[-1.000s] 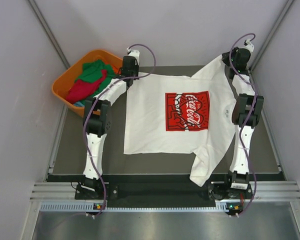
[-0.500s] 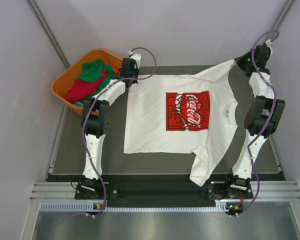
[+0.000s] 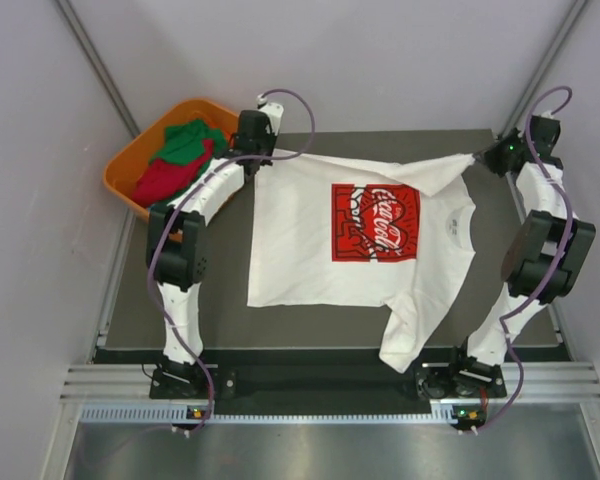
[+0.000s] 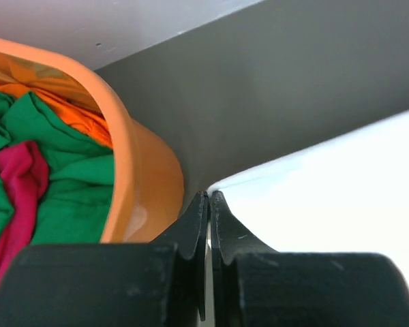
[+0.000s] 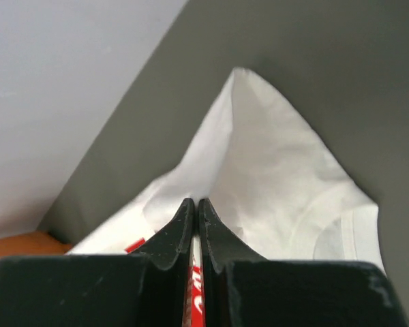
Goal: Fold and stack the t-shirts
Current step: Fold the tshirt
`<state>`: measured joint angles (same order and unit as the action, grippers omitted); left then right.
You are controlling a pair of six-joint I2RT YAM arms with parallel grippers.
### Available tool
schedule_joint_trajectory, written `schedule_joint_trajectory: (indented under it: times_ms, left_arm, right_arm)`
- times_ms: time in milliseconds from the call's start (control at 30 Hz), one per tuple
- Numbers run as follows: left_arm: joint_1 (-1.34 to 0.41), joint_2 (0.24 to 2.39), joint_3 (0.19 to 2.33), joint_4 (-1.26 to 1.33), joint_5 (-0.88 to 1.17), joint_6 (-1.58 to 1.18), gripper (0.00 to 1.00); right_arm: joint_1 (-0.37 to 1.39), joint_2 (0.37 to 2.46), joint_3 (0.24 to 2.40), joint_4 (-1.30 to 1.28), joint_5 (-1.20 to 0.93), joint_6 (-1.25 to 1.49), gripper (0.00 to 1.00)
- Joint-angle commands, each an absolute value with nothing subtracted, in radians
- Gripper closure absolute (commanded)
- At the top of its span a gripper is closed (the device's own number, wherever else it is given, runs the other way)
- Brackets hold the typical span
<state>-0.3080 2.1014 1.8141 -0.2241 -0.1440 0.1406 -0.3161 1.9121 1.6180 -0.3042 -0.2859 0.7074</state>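
The white t-shirt [image 3: 320,250] with a red chest print [image 3: 375,222] lies spread on the dark table. My left gripper [image 3: 258,155] is shut on its far left corner; the left wrist view shows the jaws [image 4: 209,196] closed at the white cloth's edge [image 4: 327,197]. My right gripper [image 3: 480,157] is shut on the far sleeve, which is stretched out to the right; the right wrist view shows the gripper [image 5: 193,202] closed on white cloth [image 5: 273,170]. A green shirt [image 3: 185,140] and a red shirt [image 3: 165,178] lie bundled in the basket.
The orange plastic basket [image 3: 130,160] stands at the far left corner, just left of my left gripper, and also shows in the left wrist view [image 4: 133,177]. The shirt's near sleeve [image 3: 410,340] hangs over the table's front edge. Grey walls close in on both sides.
My right gripper has moved right and outward, pulling the far sleeve taut toward the right wall. My left gripper has risen slightly with its corner.
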Motion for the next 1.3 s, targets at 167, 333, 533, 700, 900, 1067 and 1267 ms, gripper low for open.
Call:
schedule_joint_trajectory:
  times_ms: [167, 333, 533, 700, 900, 1067, 1267]
  left_arm:
    - [-0.354, 1.980, 1.677, -0.259, -0.224, 0.176, 1.00]
    - [-0.368, 1.956, 1.634, -0.279, -0.253, 0.189, 1.00]
    - [-0.383, 1.960, 1.597, -0.294, -0.324, 0.189, 1.00]
    - [-0.397, 1.959, 1.559, -0.301, -0.386, 0.212, 1.00]
    - [-0.426, 1.944, 1.500, -0.307, -0.413, 0.210, 1.00]
    - [-0.434, 1.953, 1.463, -0.307, -0.472, 0.204, 1.00]
    - [-0.440, 1.996, 1.473, -0.279, -0.606, 0.230, 1.00]
  right_arm:
    - [-0.327, 1.714, 1.462, -0.417, -0.293, 0.678, 1.00]
    - [-0.364, 1.648, 1.408, -0.515, -0.279, 0.655, 1.00]
    - [-0.393, 1.606, 1.312, -0.529, -0.291, 0.655, 1.00]
    - [-0.405, 1.572, 1.230, -0.532, -0.267, 0.640, 1.00]
    - [-0.414, 1.549, 1.120, -0.522, -0.250, 0.626, 1.00]
    - [-0.422, 1.551, 1.097, -0.525, -0.270, 0.609, 1.00]
    - [-0.445, 1.540, 1.112, -0.531, -0.302, 0.607, 1.00]
